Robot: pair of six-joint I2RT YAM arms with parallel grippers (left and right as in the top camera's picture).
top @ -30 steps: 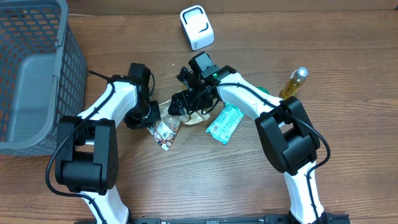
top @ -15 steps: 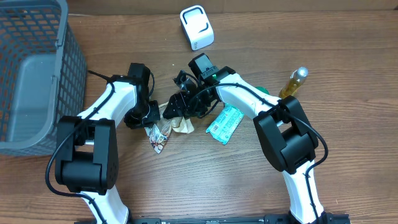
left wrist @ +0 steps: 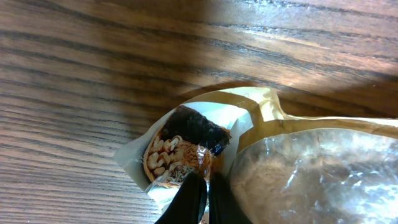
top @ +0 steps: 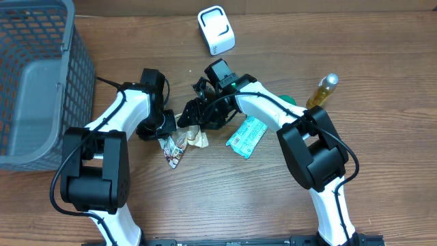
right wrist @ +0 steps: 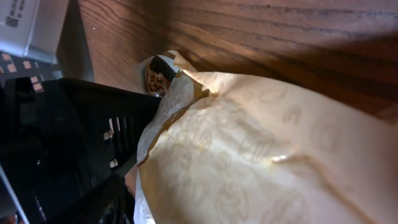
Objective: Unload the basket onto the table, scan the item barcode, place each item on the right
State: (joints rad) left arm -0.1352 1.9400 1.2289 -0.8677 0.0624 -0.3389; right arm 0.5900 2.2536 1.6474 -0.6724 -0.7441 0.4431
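Centrally, pouch: a crumpled cream snack pouch [top: 179, 143] with a clear panel, near the middle of the wooden surface [top: 273, 198], between the two arms.
Pouch print: the left wrist view shows a picture of nuts and a dark patch near one corner. A tan band curves beside it, and the clear panel lies at 3 o'clock of the picture.
Pouch lie: whether it rests flat on the wood or is partly lifted cannot be told.
Left claw: the left claw [top: 166, 131] is at the pouch's 11 o'clock edge, its fingers pressed together and pinching the wrapper. In its own wrist view the dark fingertips meet on the wrapper's edge at the bottom of the frame.
Right claw: the right claw [top: 191, 117] is at the pouch's 1 o'clock, just beside its upper edge. Its wrist view is filled with cream wrapper seen very close, with a dark mass at 9 o'clock. Whether its fingers are spread or gripping cannot be told.
Claws together: near each other, with the top of the pouch between them.
Teal packet: the teal packet [top: 246, 135] lies flat at 3 o'clock of the pouch, just beside the right arm.
Scanner: the white scanner [top: 216, 29] stands at 1 o'clock, well apart, toward the far edge.
Bottle: the amber bottle [top: 322, 90] with a pale cap is at 2 o'clock, beyond the right arm.
Basket: the grey mesh basket [top: 34, 82] is at 10 o'clock, well apart, at the surface's left edge.
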